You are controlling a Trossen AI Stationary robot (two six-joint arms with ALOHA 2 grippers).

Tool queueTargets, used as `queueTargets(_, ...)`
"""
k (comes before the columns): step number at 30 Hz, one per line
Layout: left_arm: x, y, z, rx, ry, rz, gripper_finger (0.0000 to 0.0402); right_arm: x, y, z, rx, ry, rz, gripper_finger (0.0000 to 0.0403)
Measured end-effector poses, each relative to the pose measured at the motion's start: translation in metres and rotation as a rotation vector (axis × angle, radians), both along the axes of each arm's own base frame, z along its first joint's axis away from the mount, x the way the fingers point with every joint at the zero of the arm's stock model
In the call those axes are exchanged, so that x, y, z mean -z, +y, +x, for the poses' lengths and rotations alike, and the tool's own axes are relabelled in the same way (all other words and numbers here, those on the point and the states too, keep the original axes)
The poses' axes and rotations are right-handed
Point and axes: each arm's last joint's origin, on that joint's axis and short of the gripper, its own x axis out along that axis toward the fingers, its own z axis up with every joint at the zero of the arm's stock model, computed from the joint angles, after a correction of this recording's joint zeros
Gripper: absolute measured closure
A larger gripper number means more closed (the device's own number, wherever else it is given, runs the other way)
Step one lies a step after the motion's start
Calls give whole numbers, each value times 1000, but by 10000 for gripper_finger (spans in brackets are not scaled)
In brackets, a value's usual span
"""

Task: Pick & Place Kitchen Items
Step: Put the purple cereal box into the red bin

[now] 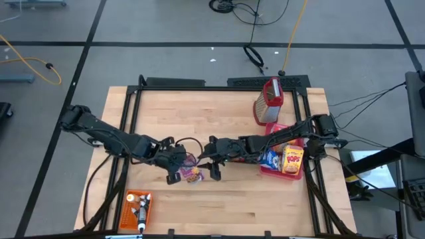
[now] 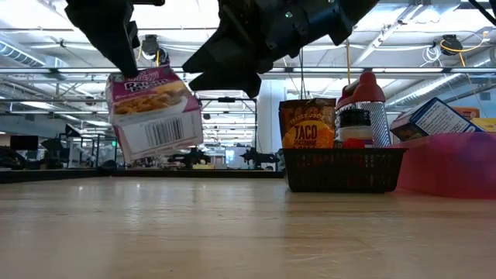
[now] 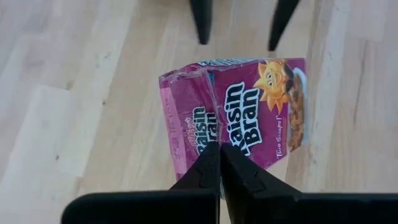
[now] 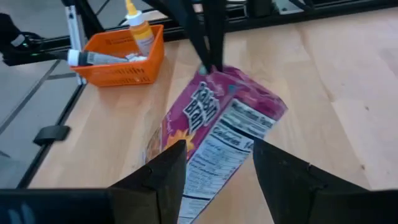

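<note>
Centre of high view, above worktop [image 1: 219, 206]: Raisin Bran box [image 1: 192, 174] hangs tilted off surface, pinched at edge by left gripper [image 1: 178, 164], fingers fully closed. Right gripper [image 1: 211, 161] just beside, fingers half-spread short of box's upper part, not clamped. Box's long axis runs across the line between both.
</note>
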Motion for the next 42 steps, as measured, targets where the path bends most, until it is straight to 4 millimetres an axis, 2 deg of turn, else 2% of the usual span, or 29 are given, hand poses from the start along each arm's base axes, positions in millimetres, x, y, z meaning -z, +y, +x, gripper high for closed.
queueTargets(10,-1,-10,-4,52,-44,148,402,-1,-19,3,65,-6,54,180)
queueTargets(20,-3,-10,-3,41,-83,252,401,-7,-17,5,28,-58,104,147)
queueTargets(27,-5,-10,0,54,-120,279,401,-7,-17,5,29,-68,110,148)
queueTargets(32,-7,-12,1,77,-146,310,401,11,-18,11,42,-29,128,147)
queueTargets(35,-8,-13,3,88,-164,317,401,14,-20,12,48,-31,130,151)
queueTargets(39,-8,-12,3,87,-162,322,401,15,-25,13,69,-24,148,171)
queueTargets(42,-8,-12,3,84,-164,322,401,11,-26,12,69,-34,147,205)
